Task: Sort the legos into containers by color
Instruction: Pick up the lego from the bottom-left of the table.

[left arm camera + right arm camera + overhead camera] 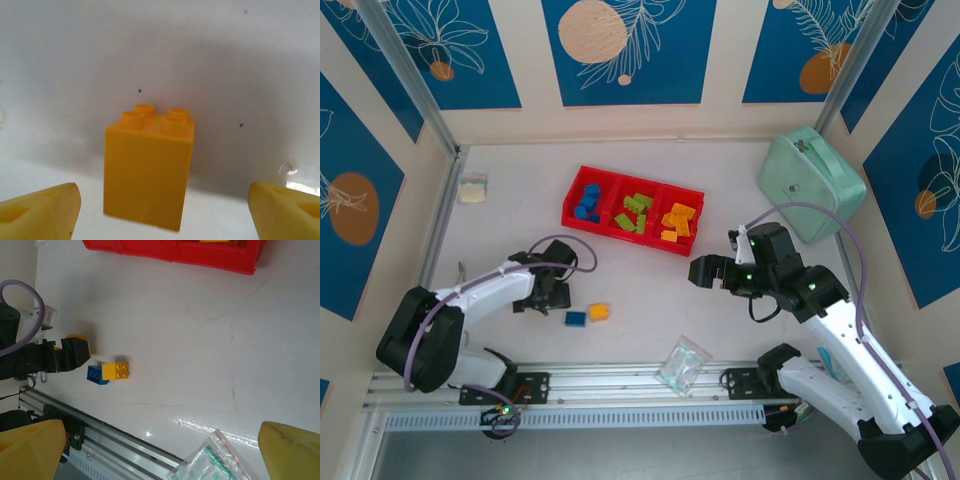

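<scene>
The yellow brick (147,172) lies on its side, studs pointing sideways, on the white table (650,285) apart from a blue brick (576,318), near the front rail (620,380) and well short of the red tray (620,232), between the spread, untouching fingers of the left gripper (163,195), with the right gripper (162,432) likewise agape and empty and blue leaf-print walls (630,50) around.

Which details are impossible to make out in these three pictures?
Left gripper: fingertips cut by the bottom edge, left wrist view; hidden under its own body, top view.
Long red plastic tray: cut by the top edge, right wrist view.
Small studded plastic bricks inside it: too small to count, top view.
Clear plastic bag: cut by the bottom edge, right wrist view.
</scene>
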You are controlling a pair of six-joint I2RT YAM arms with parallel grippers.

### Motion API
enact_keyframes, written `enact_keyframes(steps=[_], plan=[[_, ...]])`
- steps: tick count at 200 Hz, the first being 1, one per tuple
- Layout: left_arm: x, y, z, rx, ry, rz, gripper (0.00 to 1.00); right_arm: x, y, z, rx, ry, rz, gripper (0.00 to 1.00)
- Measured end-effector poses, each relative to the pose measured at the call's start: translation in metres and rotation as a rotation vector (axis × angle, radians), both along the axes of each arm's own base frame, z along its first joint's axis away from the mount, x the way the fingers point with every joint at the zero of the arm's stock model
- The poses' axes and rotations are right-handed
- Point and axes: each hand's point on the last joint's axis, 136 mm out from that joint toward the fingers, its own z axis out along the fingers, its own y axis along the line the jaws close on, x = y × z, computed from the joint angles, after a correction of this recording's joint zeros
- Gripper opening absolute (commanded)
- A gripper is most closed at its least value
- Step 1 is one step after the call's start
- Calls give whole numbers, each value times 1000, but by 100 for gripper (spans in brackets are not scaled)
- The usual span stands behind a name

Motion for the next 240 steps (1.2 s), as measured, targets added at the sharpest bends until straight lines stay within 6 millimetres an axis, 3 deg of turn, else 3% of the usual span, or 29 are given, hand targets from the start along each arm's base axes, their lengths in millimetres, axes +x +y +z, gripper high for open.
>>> enact_keyframes(steps=[49,115,199,219,240], plan=[[15,7,-4,-49,-27,45,62,1,-2,-1,-11,-4,-10,99],[26,-5,-1,-117,-79,-35,36,2,-4,-2,-20,-4,-17,99],[31,-24,18,-236,-145,-66,23,4,-4,-6,-35,7,-19,99],[40,-36,31,-287,-167,-74,22,5,-6,-6,-43,3,-26,99],[63,-58,65,-359,-243,-98,23,4,-8,-6,-48,0,-32,99]])
